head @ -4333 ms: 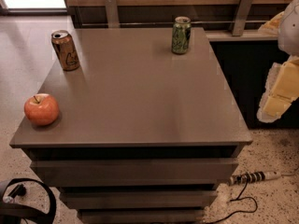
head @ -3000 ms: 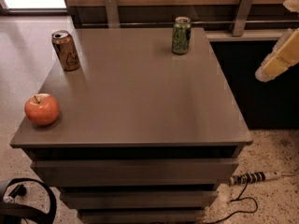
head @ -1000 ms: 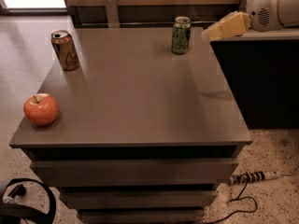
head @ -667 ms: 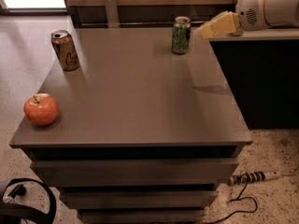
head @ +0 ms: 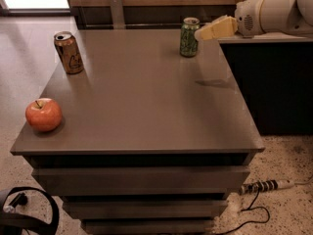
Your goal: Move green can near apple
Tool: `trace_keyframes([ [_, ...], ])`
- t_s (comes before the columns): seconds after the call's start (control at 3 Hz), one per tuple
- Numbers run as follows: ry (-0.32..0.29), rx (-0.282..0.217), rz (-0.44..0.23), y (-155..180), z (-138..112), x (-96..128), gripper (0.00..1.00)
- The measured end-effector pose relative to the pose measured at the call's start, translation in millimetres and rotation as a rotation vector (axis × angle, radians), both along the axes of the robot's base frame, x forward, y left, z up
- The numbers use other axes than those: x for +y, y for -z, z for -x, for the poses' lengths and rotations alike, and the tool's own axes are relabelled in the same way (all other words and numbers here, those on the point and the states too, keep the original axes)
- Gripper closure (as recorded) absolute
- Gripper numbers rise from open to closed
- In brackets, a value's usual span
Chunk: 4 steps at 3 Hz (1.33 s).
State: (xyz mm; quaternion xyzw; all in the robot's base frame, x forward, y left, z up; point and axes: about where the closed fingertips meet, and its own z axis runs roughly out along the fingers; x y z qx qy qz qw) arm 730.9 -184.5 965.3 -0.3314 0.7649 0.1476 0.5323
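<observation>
Gripper (head: 205, 32) in upper right of frame, level with top of green can (head: 189, 38), just beside it, likely lined up for side grasp. Opening: cannot tell. Can upright at table (head: 146, 111) far edge; apple (head: 44, 114) lower left, well apart.

Tool (head: 201, 33) aloft at upper right
</observation>
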Motion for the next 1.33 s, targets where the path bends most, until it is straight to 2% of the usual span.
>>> trace_keyframes([
  [1.0,-0.074,-0.057,-0.175,48.5,-58.9,30.3,0.00],
  [1.33,-0.086,-0.065,-0.217,63.9,-74.9,31.2,0.00],
])
